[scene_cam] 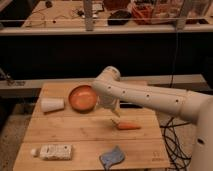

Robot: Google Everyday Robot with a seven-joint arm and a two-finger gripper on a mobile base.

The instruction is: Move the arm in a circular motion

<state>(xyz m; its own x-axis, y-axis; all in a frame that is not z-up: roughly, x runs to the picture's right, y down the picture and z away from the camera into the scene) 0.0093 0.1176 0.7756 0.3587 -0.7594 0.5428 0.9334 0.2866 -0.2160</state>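
Note:
The cream-white arm (150, 97) reaches in from the right over a wooden table (75, 132). Its thick tubular segment carries small dark dots, and its bulbous elbow joint (106, 80) stands above the table's middle. From the elbow a short segment hangs down towards the tabletop. The small gripper (113, 118) at its end sits just right of an orange bowl (82, 97) and just above the left end of a carrot (129, 126). It holds nothing that I can see.
A white cup (52, 105) lies on its side left of the bowl. A white bottle (51, 151) lies at the front left and a blue-grey cloth (114, 156) at the front. Black cables (172, 142) hang right of the table. A cluttered shelf (125, 20) runs behind.

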